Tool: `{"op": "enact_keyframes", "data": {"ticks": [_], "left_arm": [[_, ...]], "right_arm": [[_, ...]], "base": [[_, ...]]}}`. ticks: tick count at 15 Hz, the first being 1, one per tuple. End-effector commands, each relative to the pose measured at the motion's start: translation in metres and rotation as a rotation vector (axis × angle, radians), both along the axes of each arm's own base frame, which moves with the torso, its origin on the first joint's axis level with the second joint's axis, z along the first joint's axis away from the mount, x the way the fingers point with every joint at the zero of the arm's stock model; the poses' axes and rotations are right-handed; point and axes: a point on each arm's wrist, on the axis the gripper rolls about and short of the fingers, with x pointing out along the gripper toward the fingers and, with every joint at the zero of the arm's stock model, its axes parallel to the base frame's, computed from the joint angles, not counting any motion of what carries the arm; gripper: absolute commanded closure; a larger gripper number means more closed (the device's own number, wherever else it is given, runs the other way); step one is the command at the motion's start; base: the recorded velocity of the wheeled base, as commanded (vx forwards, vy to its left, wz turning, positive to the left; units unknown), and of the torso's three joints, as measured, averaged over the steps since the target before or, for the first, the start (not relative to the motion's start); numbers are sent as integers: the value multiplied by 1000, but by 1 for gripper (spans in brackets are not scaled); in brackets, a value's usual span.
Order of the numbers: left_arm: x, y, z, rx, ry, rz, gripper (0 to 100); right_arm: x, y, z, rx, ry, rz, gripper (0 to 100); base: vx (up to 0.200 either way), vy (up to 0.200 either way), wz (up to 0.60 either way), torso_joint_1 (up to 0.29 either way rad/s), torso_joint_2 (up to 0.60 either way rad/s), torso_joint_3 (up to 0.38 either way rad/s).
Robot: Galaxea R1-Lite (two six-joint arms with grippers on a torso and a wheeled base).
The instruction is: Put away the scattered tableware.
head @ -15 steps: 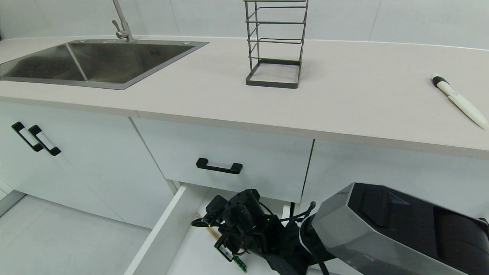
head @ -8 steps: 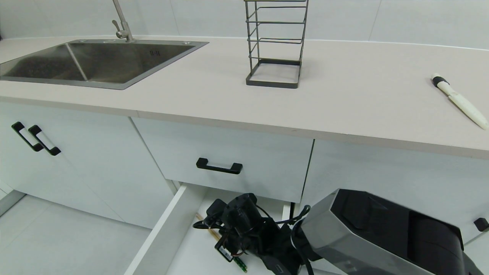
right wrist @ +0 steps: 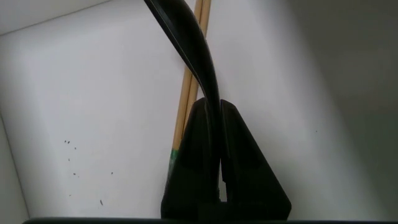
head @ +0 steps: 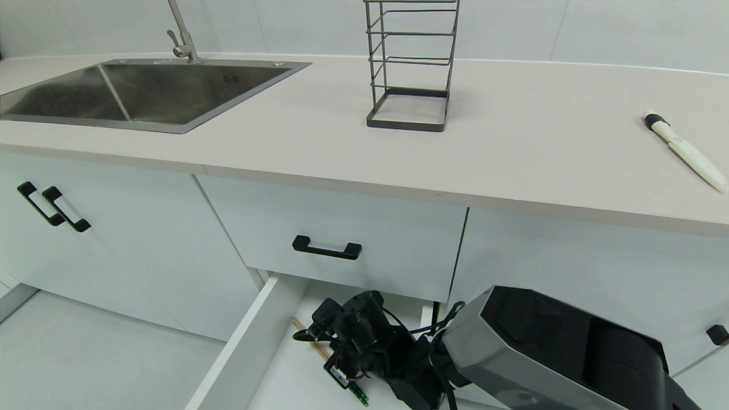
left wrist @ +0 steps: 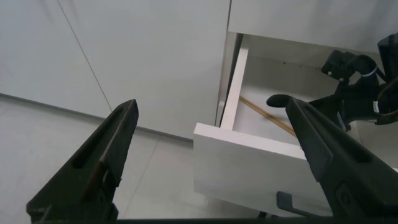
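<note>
At the bottom middle, drawer (head: 246, 346): white, smooth box pulled out under the counter, its flat floor (right wrist: 81, 93) flecked with a few dark specks.
Right gripper (head: 316, 335): inside the drawer, its black wedge-shaped fingers (right wrist: 239, 165) pressed onto a spoon handle.
Spoon (right wrist: 186, 37): black, glossy, with a thin curved handle and an oval bowl (left wrist: 278, 100); held just over the drawer floor, lower middle of the head view.
Chopsticks (right wrist: 185, 106): a pair of pale wooden sticks with a green-tipped end, lying flat on the drawer floor and crossing under the spoon; whether the two touch is unclear.
Left gripper (left wrist: 210, 106): long dark matte fingers spread wide with nothing between them, in front of the drawer's front panel (left wrist: 242, 168).
Utensil (head: 686, 151): slim, cream-coloured with a black band, lying at the right edge of the counter (head: 541, 142).
Rack (head: 405, 122): dark wire frame, tall and rectangular, upright at the upper middle of the counter.
Sink (head: 154, 126): brushed steel, rectangular, upper left.
Handle (head: 326, 249): a matte black bar on the shut drawer front above.
</note>
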Motion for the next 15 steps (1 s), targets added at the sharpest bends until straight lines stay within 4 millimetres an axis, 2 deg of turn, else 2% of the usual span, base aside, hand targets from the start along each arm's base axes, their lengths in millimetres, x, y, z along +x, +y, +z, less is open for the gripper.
{"op": "enact_keyframes", "data": {"ticks": [1, 7, 11, 12, 15], "left_arm": [[0, 0, 0, 0, 0, 0, 0], [0, 0, 0, 0, 0, 0, 0], [0, 0, 0, 0, 0, 0, 0], [0, 0, 0, 0, 0, 0, 0], [0, 0, 0, 0, 0, 2, 0]], "right_arm": [[1, 0, -5, -5, 4, -2, 100], [1, 1, -17, -12, 8, -2, 100], [5, 6, -13, 20, -13, 4, 100], [5, 6, -13, 18, -13, 5, 0], [5, 6, -15, 18, -11, 4, 0]], "base": [[0, 0, 0, 0, 0, 0], [0, 0, 0, 0, 0, 0], [0, 0, 0, 0, 0, 0], [0, 0, 0, 0, 0, 0], [0, 0, 0, 0, 0, 0]]}}
